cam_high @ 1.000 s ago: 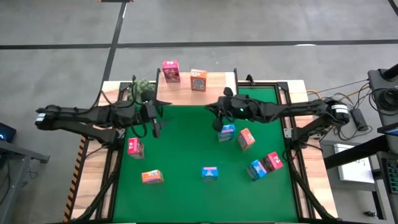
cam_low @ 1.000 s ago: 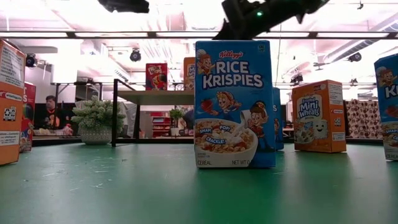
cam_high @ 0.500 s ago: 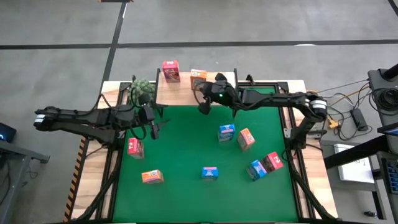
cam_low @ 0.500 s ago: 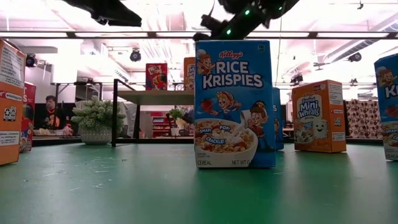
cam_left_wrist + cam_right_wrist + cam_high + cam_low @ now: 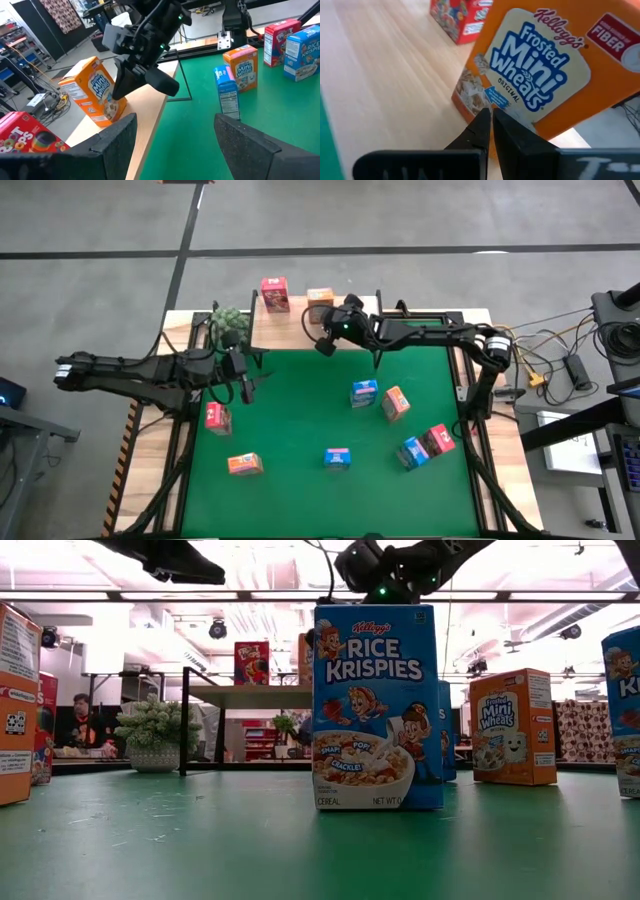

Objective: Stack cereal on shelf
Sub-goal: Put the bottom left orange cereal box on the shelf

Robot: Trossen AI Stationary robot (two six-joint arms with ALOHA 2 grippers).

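A: Start on the left. What is the left gripper (image 5: 247, 376) doing?

B: Waiting. It hangs over the left part of the green mat (image 5: 300, 410), near the plant (image 5: 229, 321), with its jaws spread wide and nothing between them. A pink-red box (image 5: 216, 416) stands just below it on the surface, untouched.

A: And the shelf (image 5: 300, 330)?

B: It stands at the far edge of the surface. Two boxes stand on it: a pink-red one (image 5: 274, 293) to the left and an orange box (image 5: 320, 302) to its right, a little apart.

A: The right gripper (image 5: 325, 345)?

B: It reaches across to the shelf, right by that orange box. Its wrist view shows the jaws clenched tight, tips together, with the printed front of the orange box (image 5: 540, 70) directly ahead. They grasp nothing. Whether the tips touch the cardboard, I cannot tell; they are very close.

A: So the step in hand?

B: My guess is squaring up the orange box with closed tips, a nudge rather than a pick. To do it well I would push low on the box, slowly, so it slides and does not tip, and keep the push in line with the shelf so it does not go off the back edge.

A: And the remaining cereal?

B: Seven boxes are on the mat, including a blue box (image 5: 364, 392) and an orange one (image 5: 396, 402) near the middle.
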